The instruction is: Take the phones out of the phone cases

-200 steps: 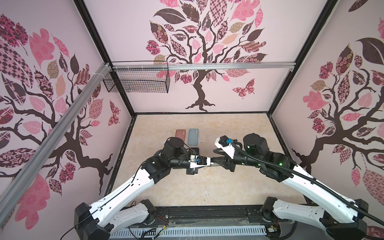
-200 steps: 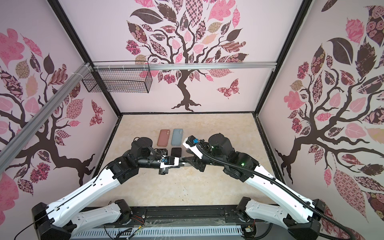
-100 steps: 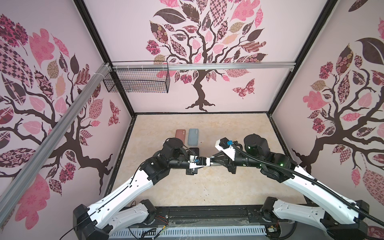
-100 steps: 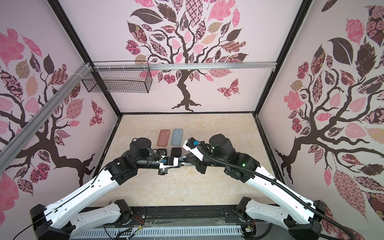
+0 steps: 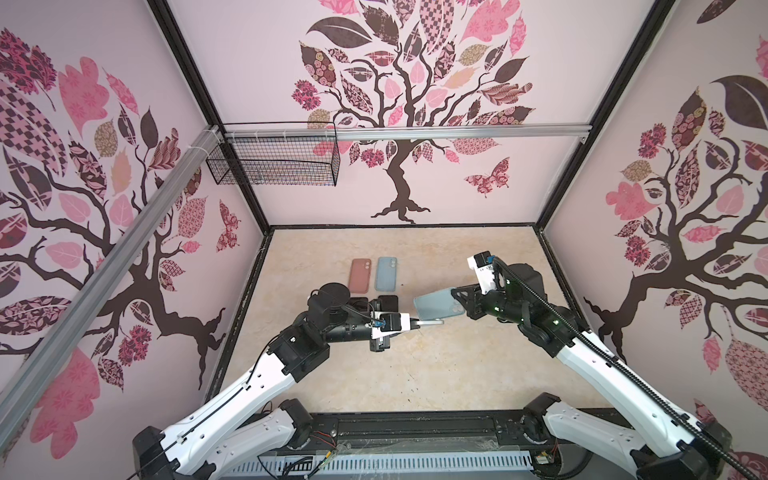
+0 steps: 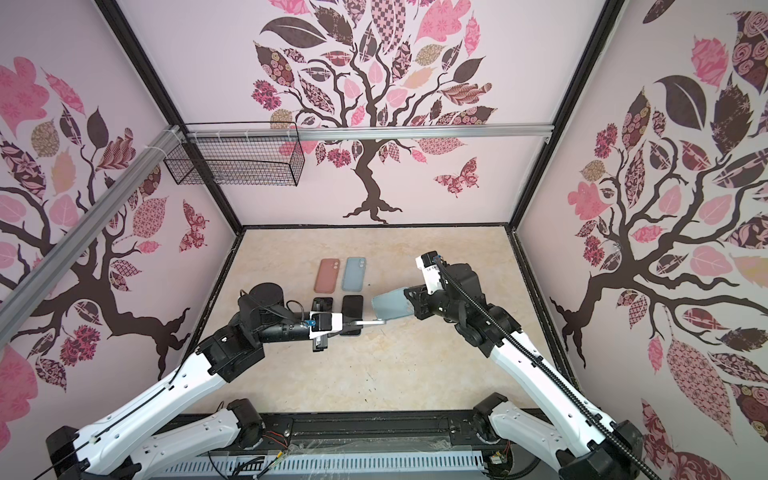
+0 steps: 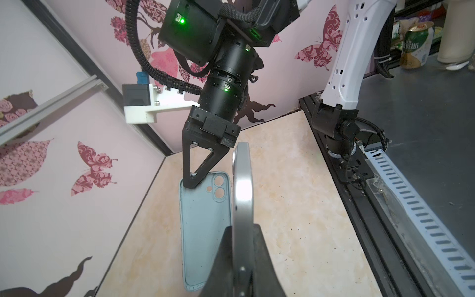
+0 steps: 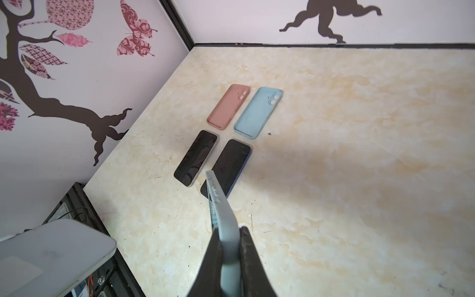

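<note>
A silver phone [image 5: 430, 322] [image 7: 243, 195] hangs above the table, out of its case, with my left gripper [image 5: 415, 323] [image 7: 243, 228] shut on its end. Just to its right, the empty pale blue phone case [image 5: 434, 305] [image 7: 203, 226] is held at its camera-hole end by my right gripper [image 5: 455, 301] [image 8: 228, 230], shut on the case's wall. In the right wrist view the case [image 8: 223, 218] shows edge-on between the jaws, and the phone [image 8: 51, 252] sits at the frame's lower left. Phone and case are apart, side by side, in both top views [image 6: 372, 323] [image 6: 390, 306].
On the table behind the grippers lie a pink case [image 5: 359, 274], a blue case [image 5: 385, 273] and two dark phones [image 8: 196, 156] [image 8: 228, 164]. A wire basket [image 5: 274, 164] hangs on the back left wall. The arm rail [image 5: 415, 424] runs along the front edge.
My right gripper has shut on the case and drawn back to the right, so the case has come off the phone. The left gripper has kept its hold on the phone.
</note>
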### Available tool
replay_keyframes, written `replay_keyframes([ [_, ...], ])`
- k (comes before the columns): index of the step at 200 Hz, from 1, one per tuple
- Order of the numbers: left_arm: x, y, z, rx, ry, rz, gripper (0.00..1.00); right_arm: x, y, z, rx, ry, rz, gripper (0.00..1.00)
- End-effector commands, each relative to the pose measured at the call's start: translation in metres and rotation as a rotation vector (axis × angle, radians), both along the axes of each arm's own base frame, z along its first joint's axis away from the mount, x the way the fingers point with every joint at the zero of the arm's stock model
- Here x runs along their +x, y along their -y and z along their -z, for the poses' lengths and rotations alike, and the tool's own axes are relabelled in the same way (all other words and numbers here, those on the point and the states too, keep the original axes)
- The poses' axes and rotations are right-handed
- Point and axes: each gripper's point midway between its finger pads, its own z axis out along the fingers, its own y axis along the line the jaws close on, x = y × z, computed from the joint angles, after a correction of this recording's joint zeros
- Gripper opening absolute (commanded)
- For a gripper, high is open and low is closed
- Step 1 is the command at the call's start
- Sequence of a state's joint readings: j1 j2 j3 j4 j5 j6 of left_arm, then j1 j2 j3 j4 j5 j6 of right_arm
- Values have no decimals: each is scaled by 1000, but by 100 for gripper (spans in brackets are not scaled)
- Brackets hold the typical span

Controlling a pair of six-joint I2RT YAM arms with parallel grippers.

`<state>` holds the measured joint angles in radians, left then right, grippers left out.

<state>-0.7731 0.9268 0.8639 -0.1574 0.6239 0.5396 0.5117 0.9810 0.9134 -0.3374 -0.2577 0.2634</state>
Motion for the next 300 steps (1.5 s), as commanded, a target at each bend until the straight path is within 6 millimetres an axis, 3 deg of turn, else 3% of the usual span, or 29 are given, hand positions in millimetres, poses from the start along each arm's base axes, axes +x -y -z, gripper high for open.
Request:
replay_keyframes([
  [1,16,3,-13,-97,-121,-86,0,8,5,-16,77,-2,91,0],
  [46,44,14,0,-145,-364,-199,0,18,24,11,32,-44,226,0],
  [80,83,16,19,-181,-584,-372,0,29,50,37,-89,-87,367,0],
  [115,129,5,54,-157,-835,-651,0,39,72,61,-65,-209,402,0],
  [145,148,3,91,-68,-1012,-740,0,48,105,81,119,-321,458,0],
  [160,155,6,102,-57,-1062,-752,0,50,114,87,123,-342,488,0],
  [214,188,20,143,-14,-1221,-825,0,49,120,98,219,-387,593,0],
  [300,218,45,203,50,-1397,-864,0,53,103,96,280,-302,476,0],
])
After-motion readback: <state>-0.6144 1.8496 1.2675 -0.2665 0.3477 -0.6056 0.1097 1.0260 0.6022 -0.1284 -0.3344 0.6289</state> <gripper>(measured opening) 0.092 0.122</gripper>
